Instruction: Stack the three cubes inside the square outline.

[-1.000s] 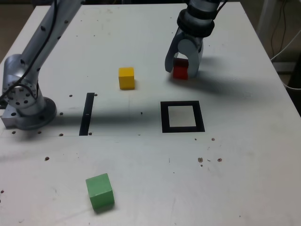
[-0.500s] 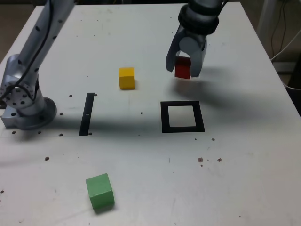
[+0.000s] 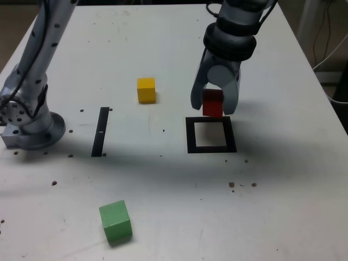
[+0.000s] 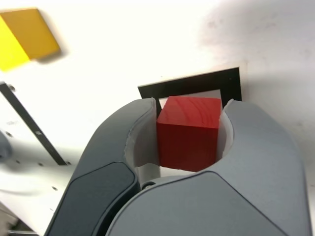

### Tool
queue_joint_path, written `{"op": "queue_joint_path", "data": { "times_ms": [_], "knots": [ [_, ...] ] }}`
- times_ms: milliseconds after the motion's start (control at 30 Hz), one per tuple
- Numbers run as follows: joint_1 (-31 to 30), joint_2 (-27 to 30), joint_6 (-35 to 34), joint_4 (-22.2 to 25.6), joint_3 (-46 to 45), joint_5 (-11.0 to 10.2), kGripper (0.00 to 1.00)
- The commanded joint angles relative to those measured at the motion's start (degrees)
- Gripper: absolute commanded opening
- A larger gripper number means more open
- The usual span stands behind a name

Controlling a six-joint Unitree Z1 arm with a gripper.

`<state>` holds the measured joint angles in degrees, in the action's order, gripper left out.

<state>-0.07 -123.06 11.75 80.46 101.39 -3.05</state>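
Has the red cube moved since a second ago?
Yes. Clamped in the gripper, the red cube has travelled toward the square outline, from well behind it to just over its far edge in the exterior view. The yellow cube stayed put.

Red cube (image 3: 212,103) hangs above the square outline's (image 3: 211,148) far edge; yellow cube (image 3: 146,89) and green cube (image 3: 115,221) lie apart.

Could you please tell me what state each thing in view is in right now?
Tool: shut on the red cube.
Red cube: held off the table, at the far edge of the square.
Square: nothing in it.
Yellow cube: resting on the table, free.
Green cube: resting on the table, free, turned askew.
Black strip: flat, uncovered.
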Motion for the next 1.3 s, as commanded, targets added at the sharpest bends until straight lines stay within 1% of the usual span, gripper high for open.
{"op": "queue_joint_path", "data": {
  "times_ms": [0, 100, 233, 533, 700, 767, 867, 933, 1000, 1067, 1167, 1200, 1267],
  "knots": [
    [-0.57, 0.53, -1.74, -0.23, -0.64, 0.35, 0.15],
    [-1.63, 0.44, -4.58, -0.37, -1.21, 0.37, 0.15],
    [-2.45, 0.30, -6.48, -0.66, -2.41, 0.21, 0.15],
    [-2.82, -0.68, -7.67, -4.82, -6.65, -0.26, 0.15],
    [-3.19, -0.78, -7.72, -5.78, -7.42, 0.02, 0.16],
    [-3.44, -0.78, -7.81, -5.85, -7.47, 0.11, 0.17],
    [-3.66, -0.85, -7.97, -5.91, -7.52, 0.21, 0.21],
    [-3.69, -0.90, -8.04, -5.94, -7.57, 0.22, 0.28],
    [-3.69, -1.01, -8.02, -6.17, -7.68, 0.39, 0.38],
    [-3.69, -1.13, -7.88, -6.65, -7.91, 0.78, 0.53],
    [-3.70, -1.30, -7.71, -7.39, -8.42, 1.47, 0.79],
    [-3.70, -1.30, -7.69, -7.54, -8.57, 1.63, 0.86],
    [-3.71, -1.21, -7.76, -7.63, -8.76, 1.71, 0.95]
  ]
}}
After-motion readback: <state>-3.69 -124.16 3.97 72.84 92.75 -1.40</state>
